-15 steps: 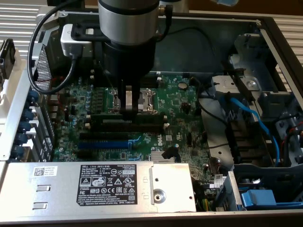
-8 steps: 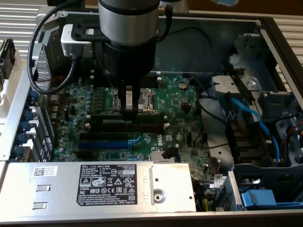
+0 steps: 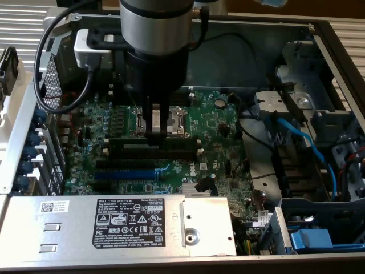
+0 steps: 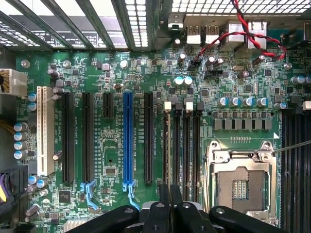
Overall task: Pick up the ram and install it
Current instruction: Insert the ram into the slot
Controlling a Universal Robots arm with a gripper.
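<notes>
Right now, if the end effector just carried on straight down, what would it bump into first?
Most likely the long dark-green ram stick along the black plastic memory slots directly beneath the end effector; they look nearly touching, though depth is unclear.

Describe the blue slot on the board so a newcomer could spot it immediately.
Inside the open computer case, find the green circuit board. Among its long parallel slots, the blue slot sits between two black slots. It alone is bright blue.
</notes>
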